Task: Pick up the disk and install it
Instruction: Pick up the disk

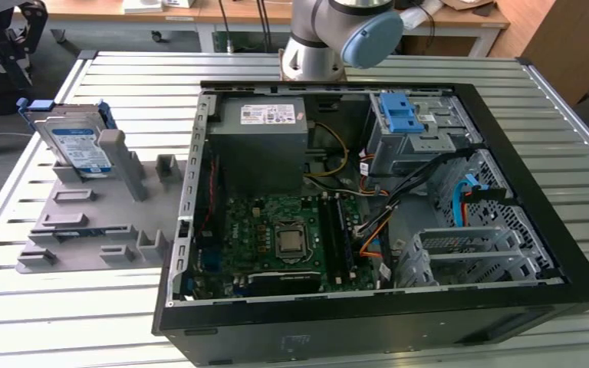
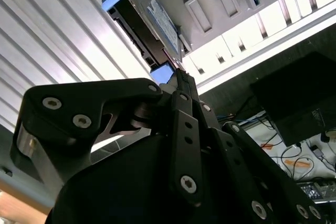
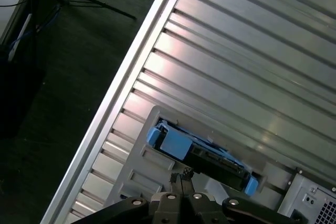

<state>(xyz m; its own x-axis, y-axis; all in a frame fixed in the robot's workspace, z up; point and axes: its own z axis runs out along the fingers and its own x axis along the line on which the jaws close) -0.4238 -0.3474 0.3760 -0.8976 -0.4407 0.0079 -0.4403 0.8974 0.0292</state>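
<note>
The disk (image 1: 74,142) is a silver-grey drive with a white-and-blue label and a blue carrier frame. It stands on edge in a slot of the grey fixture (image 1: 90,230) on the exterior view's left. Both wrist views look down on it, the disk (image 2: 149,24) with its blue frame end, and the disk (image 3: 202,153) seen from its narrow edge. My gripper (image 3: 182,174) hangs above it and apart from it. Its black fingertips are pressed together with nothing between them, as the gripper (image 2: 181,73) also shows in the second wrist view.
An open black computer case (image 1: 540,207) lies on the slatted metal table (image 1: 131,77), with a grey power-supply box (image 1: 264,123), a motherboard (image 1: 284,238) and a drive bay with a blue latch (image 1: 402,115). The arm's base (image 1: 320,46) stands behind the case.
</note>
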